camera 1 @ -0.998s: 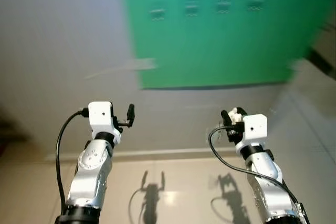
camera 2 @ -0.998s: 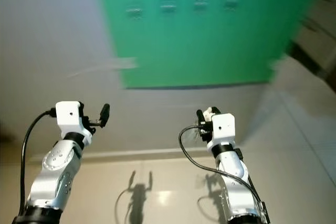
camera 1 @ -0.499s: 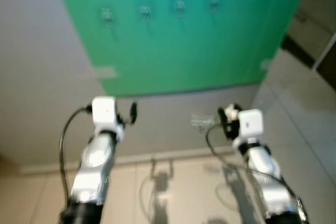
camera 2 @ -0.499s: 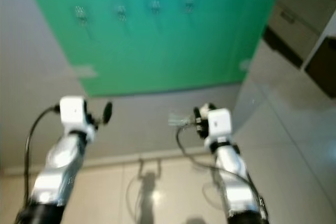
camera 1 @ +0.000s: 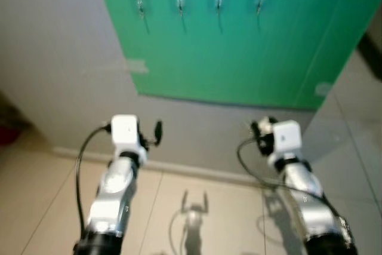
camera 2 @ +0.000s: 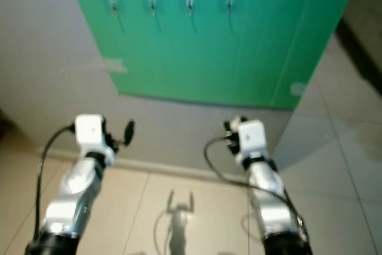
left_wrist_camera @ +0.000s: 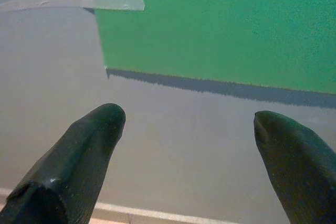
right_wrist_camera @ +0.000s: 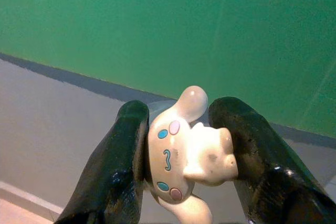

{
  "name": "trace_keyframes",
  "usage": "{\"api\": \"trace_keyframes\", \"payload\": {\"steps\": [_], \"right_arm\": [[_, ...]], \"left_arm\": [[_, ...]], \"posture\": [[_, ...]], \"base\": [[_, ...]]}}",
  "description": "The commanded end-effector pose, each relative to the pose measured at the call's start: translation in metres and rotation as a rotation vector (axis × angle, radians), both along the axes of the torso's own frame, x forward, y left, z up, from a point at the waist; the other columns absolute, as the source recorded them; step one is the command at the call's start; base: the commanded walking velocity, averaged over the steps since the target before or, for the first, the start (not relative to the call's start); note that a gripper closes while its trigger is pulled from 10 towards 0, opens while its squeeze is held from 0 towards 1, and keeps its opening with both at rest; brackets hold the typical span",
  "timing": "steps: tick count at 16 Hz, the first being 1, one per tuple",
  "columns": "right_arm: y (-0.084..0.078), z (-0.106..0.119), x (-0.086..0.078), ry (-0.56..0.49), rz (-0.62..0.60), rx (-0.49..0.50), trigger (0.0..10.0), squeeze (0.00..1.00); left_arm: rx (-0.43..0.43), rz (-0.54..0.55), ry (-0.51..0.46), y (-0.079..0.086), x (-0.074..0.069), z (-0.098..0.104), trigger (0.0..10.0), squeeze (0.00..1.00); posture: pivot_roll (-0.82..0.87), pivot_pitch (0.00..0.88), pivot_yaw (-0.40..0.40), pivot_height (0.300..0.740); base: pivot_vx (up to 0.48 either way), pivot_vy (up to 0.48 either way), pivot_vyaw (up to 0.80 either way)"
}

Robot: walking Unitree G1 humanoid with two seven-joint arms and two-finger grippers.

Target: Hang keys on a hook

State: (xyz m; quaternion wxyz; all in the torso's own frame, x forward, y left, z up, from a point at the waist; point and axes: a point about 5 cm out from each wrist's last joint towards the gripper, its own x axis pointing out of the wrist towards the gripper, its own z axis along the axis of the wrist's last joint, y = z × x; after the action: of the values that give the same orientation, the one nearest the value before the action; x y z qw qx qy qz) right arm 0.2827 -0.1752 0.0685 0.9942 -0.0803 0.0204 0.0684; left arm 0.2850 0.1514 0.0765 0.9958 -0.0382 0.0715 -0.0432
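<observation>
A green board (camera 1: 239, 46) hangs on the grey wall ahead, with a row of several small metal hooks (camera 1: 218, 2) near its top. My right gripper (right_wrist_camera: 178, 129) is shut on a white cartoon-figure key charm (right_wrist_camera: 184, 156); in the head view it (camera 1: 262, 131) is held up below the board's lower edge. The keys themselves are hidden. My left gripper (left_wrist_camera: 189, 124) is open with nothing between its fingers, raised at the same height on the left (camera 1: 156, 131), facing the wall under the board's lower left corner.
A strip of tape (camera 1: 136, 65) holds the board's left edge to the wall. A pale skirting (camera 1: 197, 171) runs along the foot of the wall above the tiled floor (camera 1: 197, 219). A dark object (camera 1: 9, 126) stands at the far left.
The whole picture has shifted and the hooks now sit more central and sharper, so the camera moved. Both arms keep their raised pose; the right gripper still holds the charm.
</observation>
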Motion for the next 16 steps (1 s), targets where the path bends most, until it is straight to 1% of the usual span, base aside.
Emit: {"api": "trace_keyframes", "payload": {"steps": [1, 4, 9, 14, 15, 16], "right_arm": [[0.005, 0.003, 0.004, -0.006, 0.013, 0.006, 10.0, 0.0], [0.006, 0.001, 0.004, 0.001, 0.018, 0.006, 10.0, 0.0], [0.007, 0.001, 0.003, -0.001, 0.023, 0.015, 10.0, 0.0], [0.007, 0.002, 0.005, 0.001, 0.026, 0.007, 10.0, 0.0], [0.007, 0.007, 0.009, -0.011, 0.018, -0.012, 10.0, 0.0], [0.008, 0.017, 0.015, -0.041, 0.032, -0.014, 10.0, 0.0]], "left_arm": [[0.022, 0.018, -0.002, 0.006, 0.001, 0.001, 10.0, 0.0], [0.02, 0.016, -0.005, 0.006, 0.002, 0.002, 10.0, 0.0], [0.04, 0.006, -0.018, 0.004, 0.003, 0.004, 10.0, 0.0], [0.072, -0.018, -0.018, 0.0, 0.003, 0.003, 10.0, 0.0], [0.07, -0.027, -0.021, -0.002, 0.003, 0.004, 10.0, 0.0], [0.055, -0.038, -0.025, -0.004, 0.003, 0.004, 10.0, 0.0]], "posture": [[-0.12, 0.0, 0.073, 0.74], [-0.12, 0.0, 0.076, 0.74], [-0.12, 0.0, 0.079, 0.74], [-0.12, 0.0, 0.079, 0.74], [-0.12, 0.0, 0.08, 0.74], [-0.12, 0.0, 0.081, 0.74]], "base": [[0.0, 0.0, 0.0], [0.0, 0.0, 0.0], [0.48, 0.0, 0.0], [0.457, 0.0, 0.0], [0.439, 0.0, 0.0], [0.0, 0.0, 0.0]]}}
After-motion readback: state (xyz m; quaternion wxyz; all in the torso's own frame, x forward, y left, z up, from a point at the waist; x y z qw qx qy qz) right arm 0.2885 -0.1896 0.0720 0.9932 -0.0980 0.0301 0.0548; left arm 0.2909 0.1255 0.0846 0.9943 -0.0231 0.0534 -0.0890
